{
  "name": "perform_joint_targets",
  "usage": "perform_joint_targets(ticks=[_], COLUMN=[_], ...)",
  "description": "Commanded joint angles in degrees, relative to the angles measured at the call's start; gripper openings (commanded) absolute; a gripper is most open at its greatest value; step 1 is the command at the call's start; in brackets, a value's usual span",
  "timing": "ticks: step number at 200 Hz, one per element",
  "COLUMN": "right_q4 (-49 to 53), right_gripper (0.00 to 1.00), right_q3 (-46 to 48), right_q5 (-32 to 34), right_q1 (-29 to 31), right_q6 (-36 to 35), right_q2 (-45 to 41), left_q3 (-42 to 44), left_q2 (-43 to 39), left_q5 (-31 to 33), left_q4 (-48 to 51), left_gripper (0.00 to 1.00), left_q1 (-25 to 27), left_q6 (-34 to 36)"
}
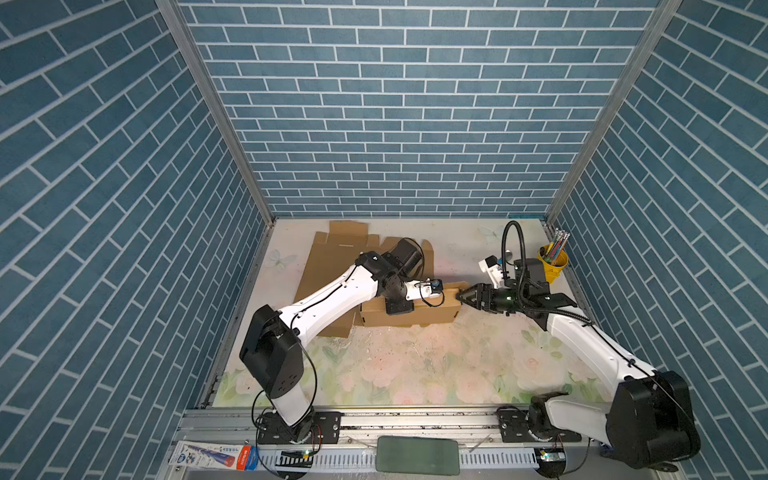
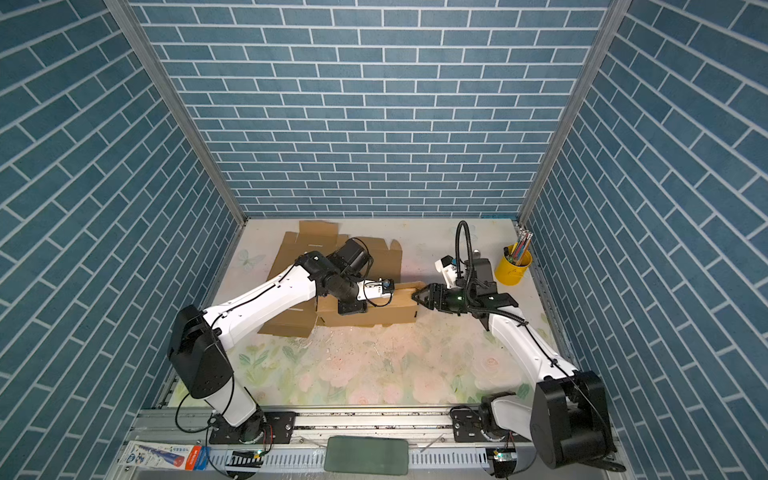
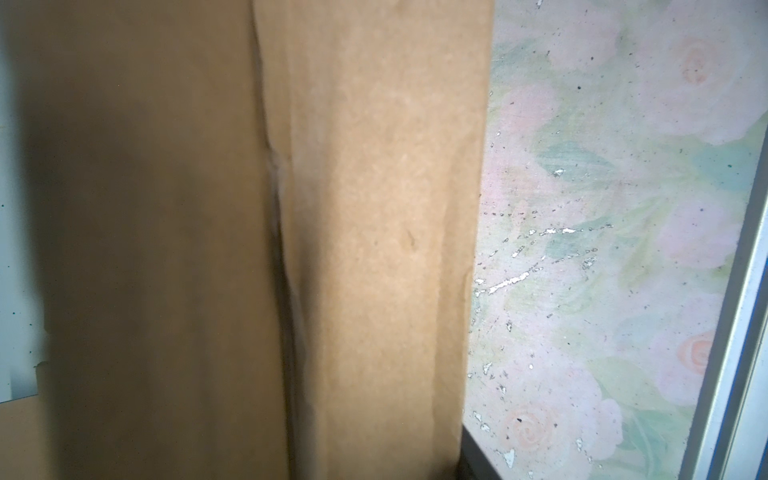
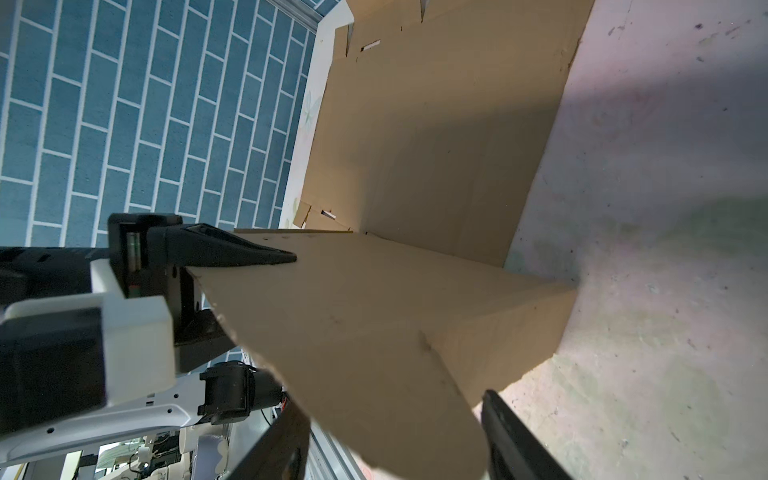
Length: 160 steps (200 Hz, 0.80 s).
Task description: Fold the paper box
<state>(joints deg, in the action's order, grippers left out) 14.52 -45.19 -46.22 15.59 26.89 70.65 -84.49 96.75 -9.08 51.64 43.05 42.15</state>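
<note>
White arm links [image 1: 332,297], black joint housings [image 1: 274,357], thin black cables [image 1: 309,374], black wedge-fingered pincer [image 1: 459,296], ribbed black hose [image 1: 503,243]

brown cardboard paper box [image 1: 415,318], only half folded tbh, front wall standing up, right-end flap sticking out, rest lying flat on the table [image 1: 415,374], back left

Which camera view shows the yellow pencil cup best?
A top view: the yellow pencil cup stands whole at far right, pencils poking out. Both top views show it nearly alike; neither wrist view shows it at all.
</note>
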Motion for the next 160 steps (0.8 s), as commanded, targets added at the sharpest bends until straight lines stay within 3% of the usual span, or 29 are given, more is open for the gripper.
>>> perform_joint_targets(ticks=[1,23,36,62,83,100,127,160], right_q4=[-2.9,-5.7,-5.9,0.9,2.4,3.2,7.0,23.4], right_gripper=[0.62,0.54,0.44,0.28,0.25,0.26,0.42,0.54], right_q3=[-3.9,-3.2,-2.4,-1.7,-2.0,-3.8,-8.2,-18.2], right_q5=[0.7,1.3,1.4,4.1,4.8,4.6,4.3,13.4], right_q1=[0.7,0.8,0.8,0.8,0.8,0.9,0.8,0.9], right_q6=[-1.9,0.5,1.1,-3.9,-4.4,-4.1,-5.0,-17.2], right_q2=[1.4,3.4,4.7,6.8,7.3,7.6,5.5,3.1], left_q3=[1.7,1.9,2.1,3.3,3.9,3.8,4.5,5.1], left_q2=[2.1,2.2,2.4,2.8,3.2,3.6,3.4,3.5], left_q5=[-0.1,-0.2,-0.2,0.6,1.0,0.8,1.0,1.1], left_q4=[1.6,1.4,0.9,-1.2,-2.3,-2.5,-3.1,-3.3], left_gripper=[0.38,0.38,0.39,0.42,0.42,0.39,0.32,0.31], left_q1=[0.2,0.3,0.3,0.2,0.2,0.2,0.2,0.2], left_q6=[-0.1,0.2,0.1,0.2,0.2,0.3,0.1,0.3])
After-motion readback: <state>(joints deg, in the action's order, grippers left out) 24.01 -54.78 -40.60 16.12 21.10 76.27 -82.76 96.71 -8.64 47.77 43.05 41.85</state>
